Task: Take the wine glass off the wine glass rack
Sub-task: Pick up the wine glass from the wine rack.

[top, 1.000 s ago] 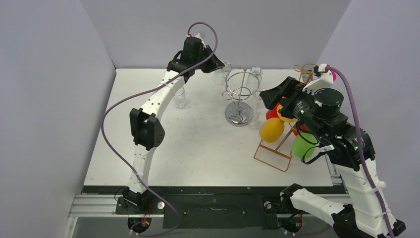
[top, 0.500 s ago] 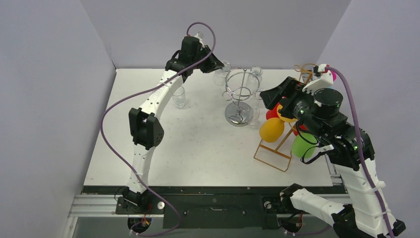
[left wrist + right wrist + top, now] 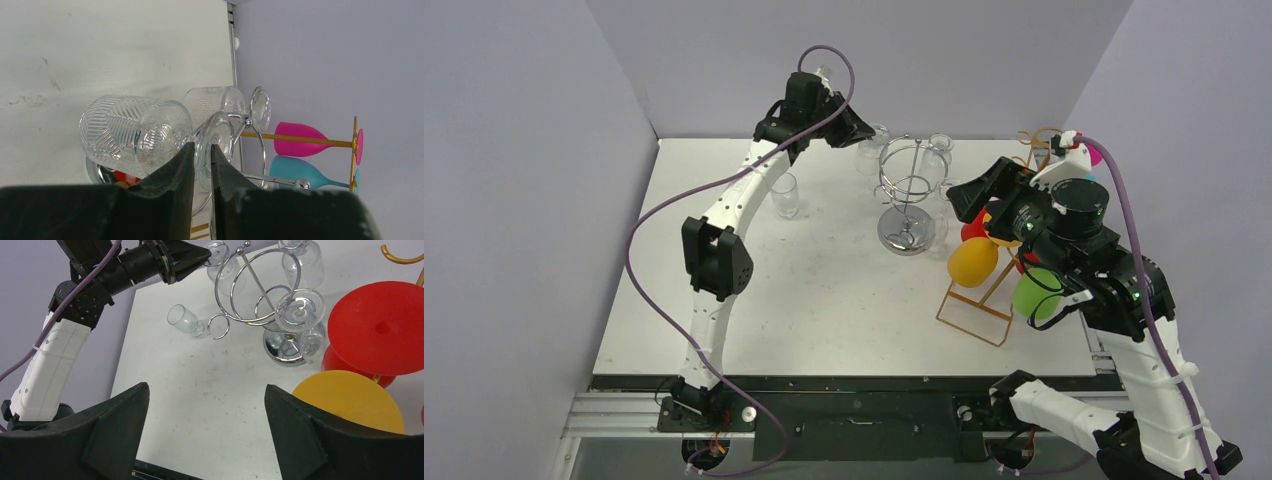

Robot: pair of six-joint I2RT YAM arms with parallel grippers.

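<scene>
The chrome wine glass rack (image 3: 907, 190) stands at the back middle of the table, with clear cut wine glasses hanging upside down from its rings. At the rack's left side, my left gripper (image 3: 852, 127) is shut on the round foot of one wine glass (image 3: 870, 150). The left wrist view shows that foot (image 3: 216, 136) clamped between the black fingers (image 3: 186, 159), the patterned bowl (image 3: 132, 134) to the left and a rack ring (image 3: 252, 131) close behind. My right gripper (image 3: 206, 387) hangs open just above the red and yellow plastic glasses, right of the rack (image 3: 265, 300).
A small clear glass (image 3: 786, 195) stands on the table left of the rack. A gold wire stand (image 3: 976, 312) with red, yellow and green plastic glasses sits at the right, under my right arm. Grey walls close in the back and sides.
The left wrist has shifted slightly left and back with its fingers on the glass foot. The right arm has barely moved.
</scene>
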